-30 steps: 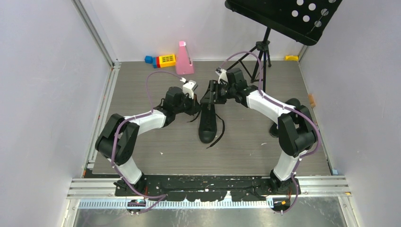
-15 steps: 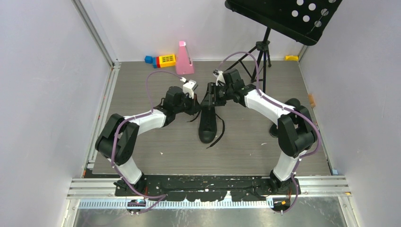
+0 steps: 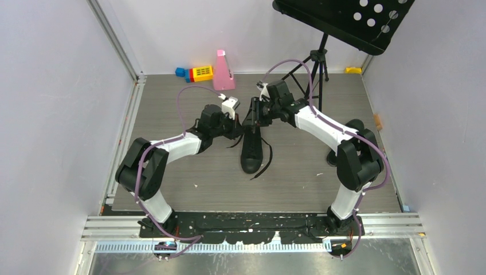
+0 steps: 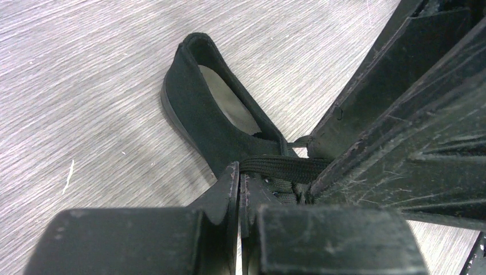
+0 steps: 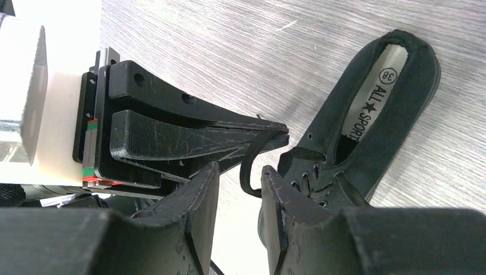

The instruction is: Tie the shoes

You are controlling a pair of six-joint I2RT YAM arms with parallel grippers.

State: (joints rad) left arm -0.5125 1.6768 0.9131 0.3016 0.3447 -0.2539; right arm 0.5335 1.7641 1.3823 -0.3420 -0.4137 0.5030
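Note:
A black canvas shoe (image 3: 250, 150) lies mid-table, toe toward the arm bases, with a loose lace end (image 3: 265, 163) trailing to its right. My left gripper (image 3: 239, 127) is at the shoe's left side near the eyelets. In the left wrist view it (image 4: 239, 175) is shut on a flat black lace (image 4: 283, 168). My right gripper (image 3: 256, 114) hovers over the shoe's opening. In the right wrist view it (image 5: 239, 172) is open, and a lace loop (image 5: 247, 169) hangs between its jaws. That loop runs up to the left gripper's fingers (image 5: 189, 134). The shoe's insole (image 5: 375, 97) shows.
A black music stand on a tripod (image 3: 314, 63) stands at the back right. A pink wedge (image 3: 222, 71) and yellow and blue blocks (image 3: 198, 73) sit at the back wall. A dark object (image 3: 332, 156) lies by the right arm. Walls close both sides.
My right gripper has shifted slightly left and farther back over the shoe's heel end. The left arm and the shoe have stayed put.

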